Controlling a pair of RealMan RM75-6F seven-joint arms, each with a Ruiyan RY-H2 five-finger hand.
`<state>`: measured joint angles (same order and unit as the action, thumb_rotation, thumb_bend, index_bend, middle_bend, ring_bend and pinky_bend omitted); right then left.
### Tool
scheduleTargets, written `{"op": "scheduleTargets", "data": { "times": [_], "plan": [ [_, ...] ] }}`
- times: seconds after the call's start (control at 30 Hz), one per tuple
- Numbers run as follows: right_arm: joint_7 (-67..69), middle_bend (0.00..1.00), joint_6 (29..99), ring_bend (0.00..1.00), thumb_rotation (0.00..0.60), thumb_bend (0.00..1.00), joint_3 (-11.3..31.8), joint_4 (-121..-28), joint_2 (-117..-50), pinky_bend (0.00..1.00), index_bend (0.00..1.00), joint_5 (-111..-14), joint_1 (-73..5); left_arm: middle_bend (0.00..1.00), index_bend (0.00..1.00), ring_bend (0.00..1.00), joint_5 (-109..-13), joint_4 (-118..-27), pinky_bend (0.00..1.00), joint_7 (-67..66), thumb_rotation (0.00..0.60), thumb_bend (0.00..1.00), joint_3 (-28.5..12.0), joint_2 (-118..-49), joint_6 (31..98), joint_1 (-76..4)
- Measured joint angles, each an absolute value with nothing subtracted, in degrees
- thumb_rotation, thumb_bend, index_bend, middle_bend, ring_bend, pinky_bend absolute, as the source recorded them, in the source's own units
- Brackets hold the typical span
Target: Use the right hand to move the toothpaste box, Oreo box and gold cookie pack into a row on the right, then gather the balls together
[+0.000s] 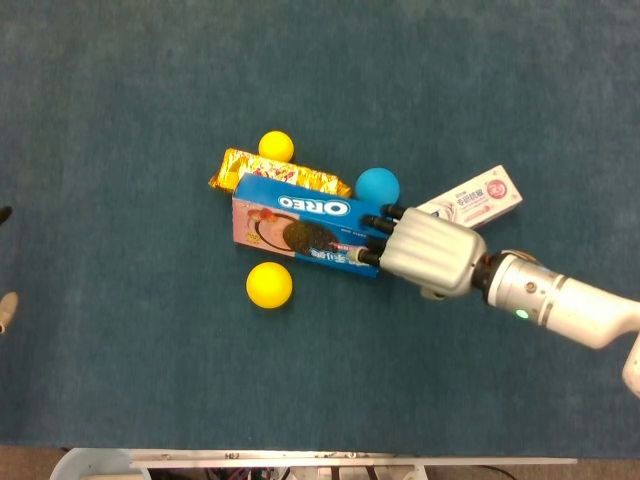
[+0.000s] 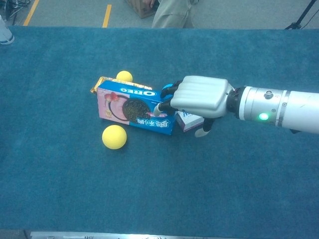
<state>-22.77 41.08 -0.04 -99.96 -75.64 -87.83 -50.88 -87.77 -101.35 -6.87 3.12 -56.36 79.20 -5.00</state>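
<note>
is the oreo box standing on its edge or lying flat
On its long edge, leaning toward the gold pack: the Oreo box shows its broad printed face with the cookie picture upward in the head view, with the right hand at its right end.

The Oreo box (image 1: 305, 223) carries "OREO" in white letters on its blue face, along the edge nearest the gold pack (image 1: 280, 172); in both views the word reads upside down. The toothpaste box (image 1: 476, 199) bears red and blue print, too small to read. Red print on the gold pack cannot be made out either.

A blue cloth (image 1: 150, 350) covers the table.
</note>
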Motion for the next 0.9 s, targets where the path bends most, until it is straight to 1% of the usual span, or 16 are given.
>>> {"op": "scheduleTargets", "data": {
  "times": [0.4,0.6,0.7,0.9],
  "plan": [
    [-22.55,0.40,42.93,0.14,0.600,0.00,1.15,-98.78,-74.93,0.24,0.22,-84.52,-49.89,0.14,0.07,0.03,-87.63,-101.41,0.07,-6.97,0.600,0.31,3.18,-56.34,79.01,-5.01],
    [-19.24,0.40,45.77,0.14,0.600,0.00,2.22,-100.15,-75.09,0.25,0.22,-83.77,-48.78,0.14,0.07,0.03,-87.93,-101.52,0.07,-7.14,0.600,0.31,3.21,-56.33,78.87,-5.19],
    [-18.82,0.40,45.78,0.14,0.600,0.00,3.03,-101.01,-75.04,0.28,0.22,-81.39,-48.64,0.14,0.07,0.03,-87.99,-101.62,0.07,-7.15,0.600,0.31,3.23,-56.16,79.03,-5.14],
    [-19.79,0.39,44.97,0.14,0.600,0.00,5.00,-102.93,-74.83,0.33,0.22,-72.46,-49.01,0.15,0.07,0.03,-88.01,-101.50,0.07,-6.93,0.600,0.31,3.48,-55.99,78.93,-5.01]
  ]
}}
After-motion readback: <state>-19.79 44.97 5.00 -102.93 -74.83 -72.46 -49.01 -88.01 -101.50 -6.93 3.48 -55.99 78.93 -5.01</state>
